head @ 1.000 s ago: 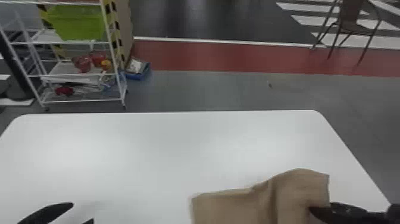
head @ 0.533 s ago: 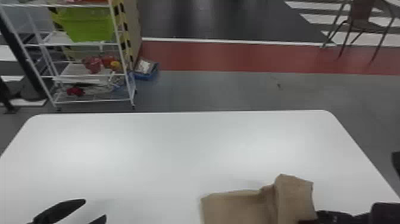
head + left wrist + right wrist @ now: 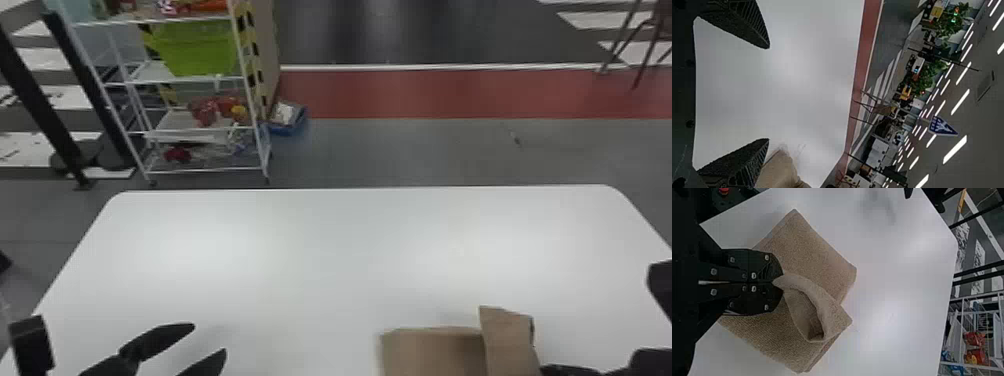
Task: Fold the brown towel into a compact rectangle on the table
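Observation:
At the near edge of the head view, right of centre, lies the brown towel (image 3: 430, 350), its right part raised in a fold. My right gripper (image 3: 547, 370) is beside that raised part; in the right wrist view the right gripper (image 3: 778, 282) is shut on a pinched bit of the towel (image 3: 809, 246), and a curled flap rises over the flat layers. My left gripper (image 3: 207, 340) stands open over the table to the left, apart from the towel. In the left wrist view the left gripper (image 3: 769, 94) has its fingers spread, with the towel (image 3: 777, 170) beyond one finger.
The white table (image 3: 320, 250) extends beyond the towel. Behind it on the floor stand a white wire shelf (image 3: 200, 125) holding a green bin (image 3: 197, 47), a blue box (image 3: 290, 120) beside it, and a chair (image 3: 650, 35) at the far right.
The head view has shifted, with the shelf now farther right in it. The towel's raised part has narrowed and sits lower beside my right gripper. More of my left gripper shows.

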Motion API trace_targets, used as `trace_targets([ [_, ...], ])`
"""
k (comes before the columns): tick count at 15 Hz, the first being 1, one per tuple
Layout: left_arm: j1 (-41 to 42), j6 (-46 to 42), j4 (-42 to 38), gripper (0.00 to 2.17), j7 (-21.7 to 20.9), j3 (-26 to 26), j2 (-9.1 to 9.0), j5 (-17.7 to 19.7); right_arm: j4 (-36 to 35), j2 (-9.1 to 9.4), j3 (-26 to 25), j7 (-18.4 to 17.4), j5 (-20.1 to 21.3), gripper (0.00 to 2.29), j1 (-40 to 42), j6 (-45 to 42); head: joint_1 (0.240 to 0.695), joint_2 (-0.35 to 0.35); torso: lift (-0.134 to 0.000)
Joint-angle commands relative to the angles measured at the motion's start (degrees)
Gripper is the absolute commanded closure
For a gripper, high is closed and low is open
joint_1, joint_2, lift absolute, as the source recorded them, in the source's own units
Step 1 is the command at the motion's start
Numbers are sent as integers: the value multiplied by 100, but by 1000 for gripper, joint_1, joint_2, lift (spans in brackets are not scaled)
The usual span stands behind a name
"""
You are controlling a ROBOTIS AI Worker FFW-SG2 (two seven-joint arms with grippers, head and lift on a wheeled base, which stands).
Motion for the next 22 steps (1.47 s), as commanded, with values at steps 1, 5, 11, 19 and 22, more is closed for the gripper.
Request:
trace_targets([
  [1,-24,-3,49,29,7,6,-15,0,83,21,411,19,227,1845,-106,42,695,53,-122],
  [5,-50,-3,84,29,7,15,-15,0,144,21,798,19,377,1841,-202,42,695,108,-122],
  [11,-129,-3,172,29,16,32,-15,-17,170,153,692,19,210,12,-229,200,695,135,-122],
  [19,-182,-3,251,29,16,32,-15,-26,-67,276,411,19,-511,46,-106,288,695,166,-122],
  [22,-200,-3,251,29,16,32,-15,-26,-304,30,350,19,-599,188,299,218,695,177,-122],
])
